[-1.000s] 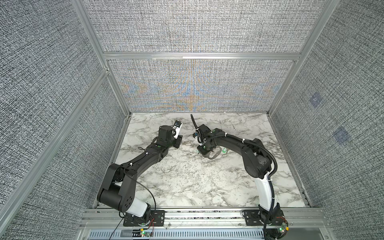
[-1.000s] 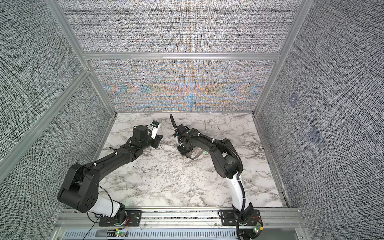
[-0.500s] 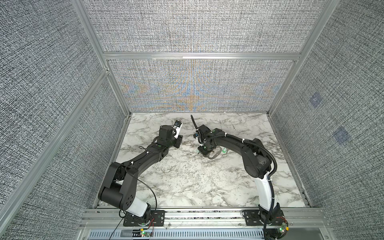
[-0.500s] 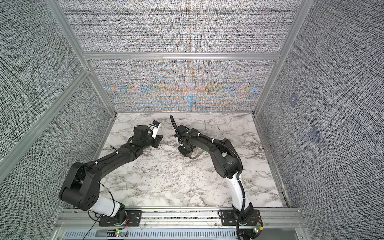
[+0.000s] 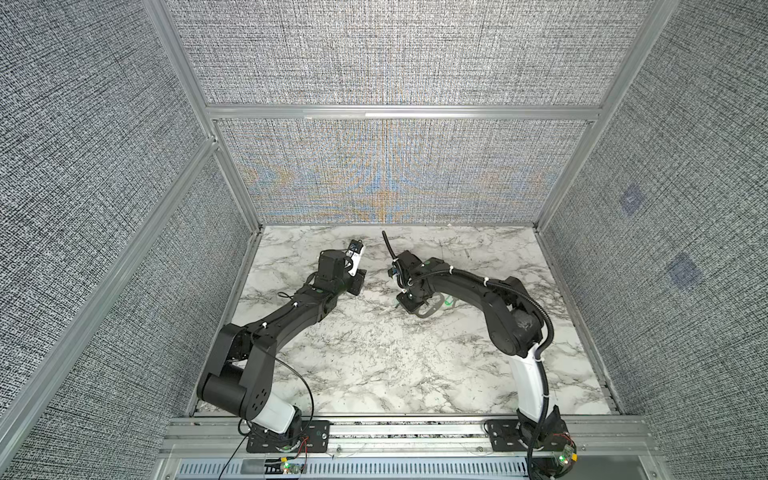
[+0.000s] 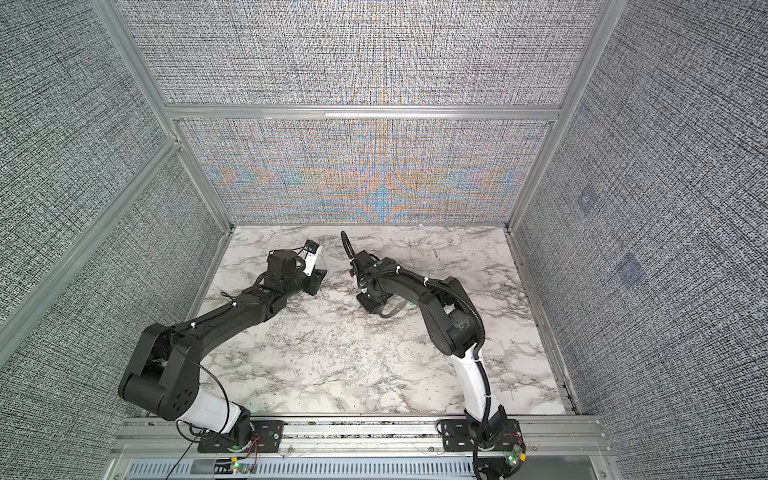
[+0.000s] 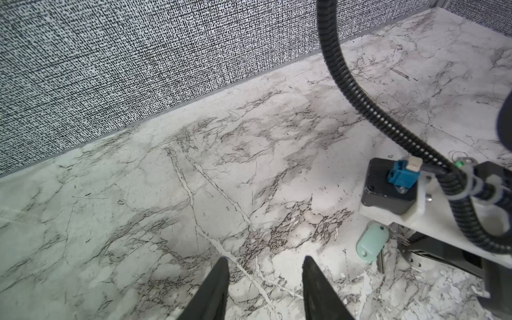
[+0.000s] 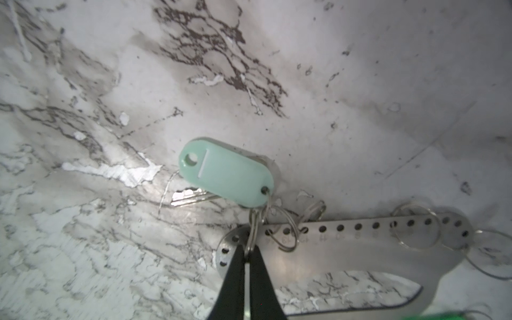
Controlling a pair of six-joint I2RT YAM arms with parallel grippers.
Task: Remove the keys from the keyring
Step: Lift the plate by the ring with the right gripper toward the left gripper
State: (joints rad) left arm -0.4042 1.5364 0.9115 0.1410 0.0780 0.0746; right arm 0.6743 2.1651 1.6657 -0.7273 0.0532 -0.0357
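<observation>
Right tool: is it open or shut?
Shut: the right tool pinches a thin wire ring at the end of the keyring (right wrist view).

Bare marble table [image 5: 374, 365] open across front and middle, right arm [image 5: 478, 291] low over the keyring [image 5: 430, 312], back wall [image 5: 386, 174] close behind

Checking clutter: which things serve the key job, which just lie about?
Job: flat grey perforated metal keyring; silver key with mint oval plastic tag; thin wire split ring, pinched by right gripper.
Bystanders: black ribbed cable; white marble tabletop; open left gripper.
</observation>
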